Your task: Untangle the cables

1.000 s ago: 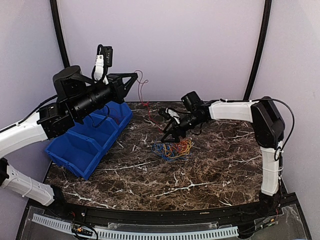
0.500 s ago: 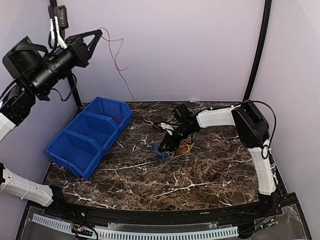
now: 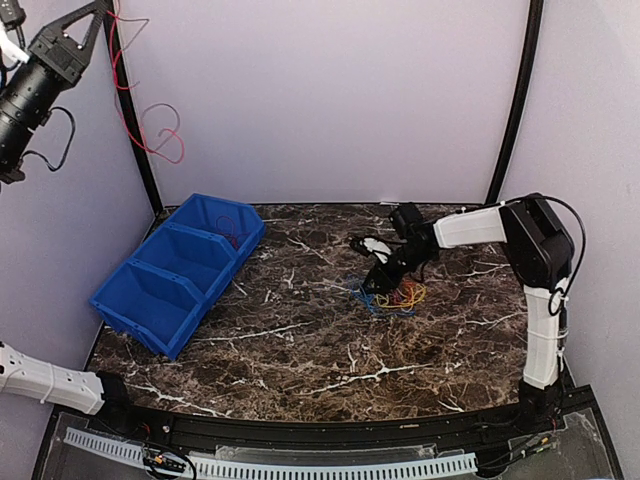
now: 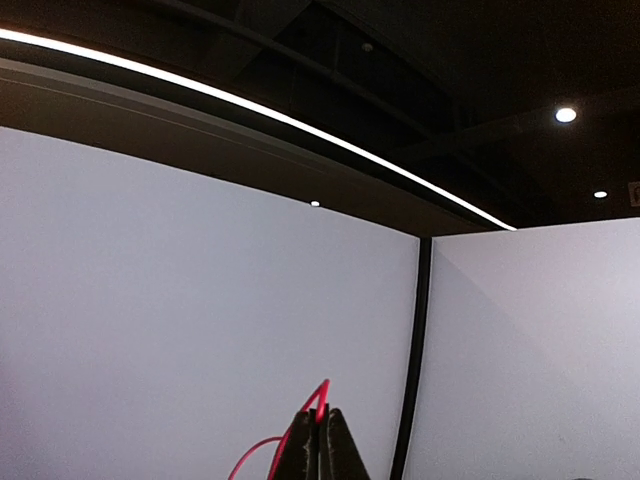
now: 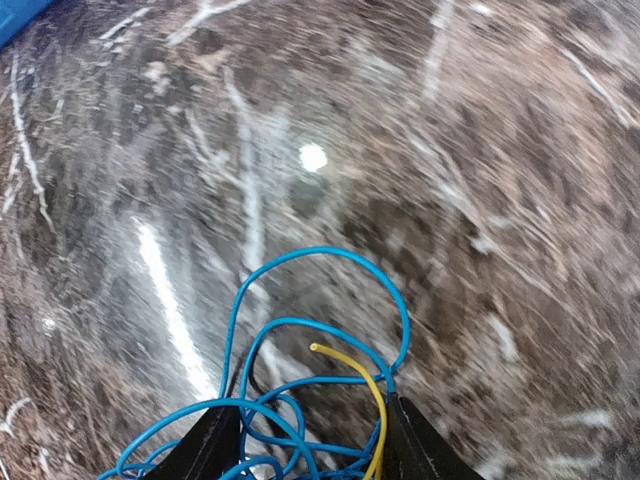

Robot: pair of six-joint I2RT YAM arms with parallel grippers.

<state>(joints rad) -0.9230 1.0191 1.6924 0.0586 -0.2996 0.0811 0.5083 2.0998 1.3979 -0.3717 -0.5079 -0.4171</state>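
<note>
My left gripper (image 3: 100, 8), high at far left, pinches the red cable (image 3: 150, 140); my right gripper (image 5: 300, 440), half closed around blue (image 5: 320, 330) and yellow loops (image 5: 360, 385), holds the tangle (image 3: 395, 297) on the table.

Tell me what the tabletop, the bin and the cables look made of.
Tabletop: dark brown marble-look slab with white veins, glossy, perhaps laminate. Bin: blue molded plastic, slight sheen. Red cable in the left gripper and blue cable: thin, springy plastic-insulated wire holding loose loops.
</note>
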